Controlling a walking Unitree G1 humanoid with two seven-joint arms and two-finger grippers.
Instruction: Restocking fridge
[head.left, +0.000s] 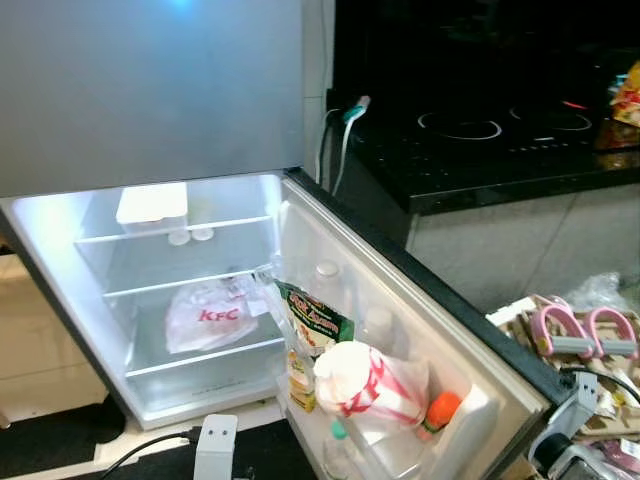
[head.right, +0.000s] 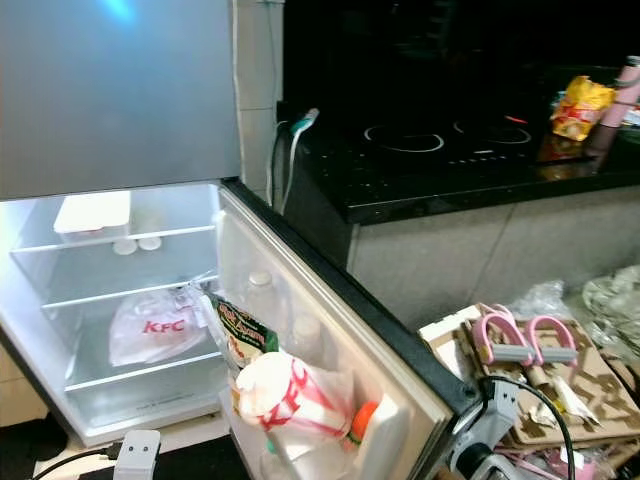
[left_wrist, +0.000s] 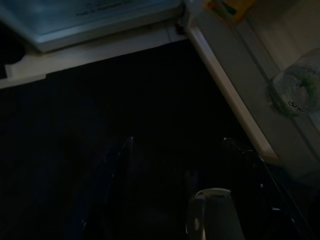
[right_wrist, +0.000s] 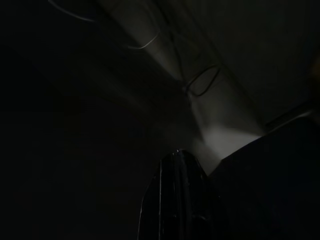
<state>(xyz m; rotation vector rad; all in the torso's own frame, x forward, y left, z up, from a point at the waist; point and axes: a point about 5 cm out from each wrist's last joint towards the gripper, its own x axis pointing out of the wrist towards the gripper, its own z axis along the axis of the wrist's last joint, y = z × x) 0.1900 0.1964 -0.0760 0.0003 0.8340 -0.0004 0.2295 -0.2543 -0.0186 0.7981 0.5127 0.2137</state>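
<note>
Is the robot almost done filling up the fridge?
Partly. The fridge door stands open, a KFC bag lies on a shelf, and a red-and-white bag and bottles fill the door rack. Upper shelves have room. Neither gripper visibly holds anything.

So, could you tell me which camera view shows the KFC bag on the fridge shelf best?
The left eye view: the KFC bag lies unobstructed on a lit middle shelf, logo readable. The right eye view shows the same bag, slightly smaller and nearer the frame's edge. The wrist views are too dark.
</note>
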